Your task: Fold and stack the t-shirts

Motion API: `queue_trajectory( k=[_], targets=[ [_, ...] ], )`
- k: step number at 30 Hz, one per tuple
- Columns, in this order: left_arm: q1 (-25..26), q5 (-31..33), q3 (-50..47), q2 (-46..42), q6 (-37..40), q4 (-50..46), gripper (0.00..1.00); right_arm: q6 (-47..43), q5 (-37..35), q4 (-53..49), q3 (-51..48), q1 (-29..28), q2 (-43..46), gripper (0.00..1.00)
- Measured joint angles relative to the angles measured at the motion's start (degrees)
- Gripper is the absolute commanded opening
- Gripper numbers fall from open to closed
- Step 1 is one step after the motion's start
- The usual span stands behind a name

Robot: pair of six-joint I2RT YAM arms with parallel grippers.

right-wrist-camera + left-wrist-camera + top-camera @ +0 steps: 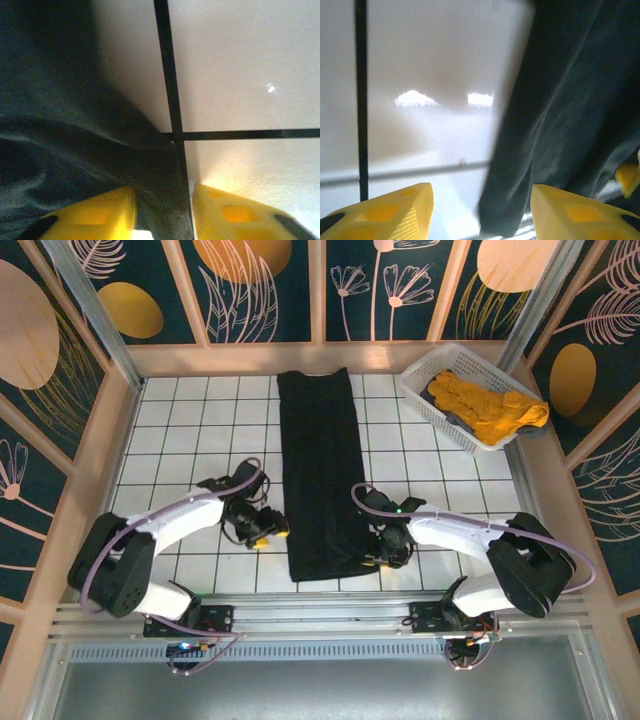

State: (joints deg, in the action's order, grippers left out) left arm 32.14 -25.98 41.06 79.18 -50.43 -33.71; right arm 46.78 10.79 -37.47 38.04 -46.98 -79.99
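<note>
The black t-shirt [320, 475] lies as a long folded strip down the middle of the tiled table. The mustard-orange t-shirt [487, 405] is crumpled inside the white basket [424, 392]. My left gripper [266, 530] sits low at the strip's near left corner, open, with the black t-shirt's corner [555, 130] reaching between its yellow fingers [385, 212]. My right gripper [378, 552] is at the near right corner. Its yellow fingers [227, 212] straddle the black t-shirt's edge [100, 150], partly closed, with a thin gap beside the right finger.
The table [190, 440] is white tile with dark grid lines, walled by a wooden frame at the back and both sides. A metal rail [320, 615] runs along the near edge where both arm bases are bolted.
</note>
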Motion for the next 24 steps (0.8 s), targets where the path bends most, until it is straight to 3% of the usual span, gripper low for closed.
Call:
queue_trajectory(
  k=[4, 15, 17, 21, 24],
  targets=[
    [2.1, -2.6, -3.7, -4.2, -1.3, -0.5, 0.53, -0.2, 3.2, 2.8, 0.9, -1.2, -1.2, 0.0],
    [8.5, -5.1, -7.9, -1.6, -6.8, 4.3, 0.46, 1.2, 8.3, 4.6, 0.9, -6.0, -2.1, 0.0],
    [8.6, -5.2, -8.1, -0.6, -7.3, 5.1, 0.37, 1.7, 8.8, 4.7, 0.9, -6.2, -2.3, 0.0],
    [9.0, -5.4, -8.0, 1.6, -7.7, 6.7, 0.01, 2.2, 9.0, 4.7, 0.9, -6.4, -2.5, 0.0],
    [9.1, -5.6, -7.9, 1.9, -6.8, 6.6, 0.0, 2.3, 9.2, 4.4, 1.2, -6.4, -2.6, 0.0]
  ],
)
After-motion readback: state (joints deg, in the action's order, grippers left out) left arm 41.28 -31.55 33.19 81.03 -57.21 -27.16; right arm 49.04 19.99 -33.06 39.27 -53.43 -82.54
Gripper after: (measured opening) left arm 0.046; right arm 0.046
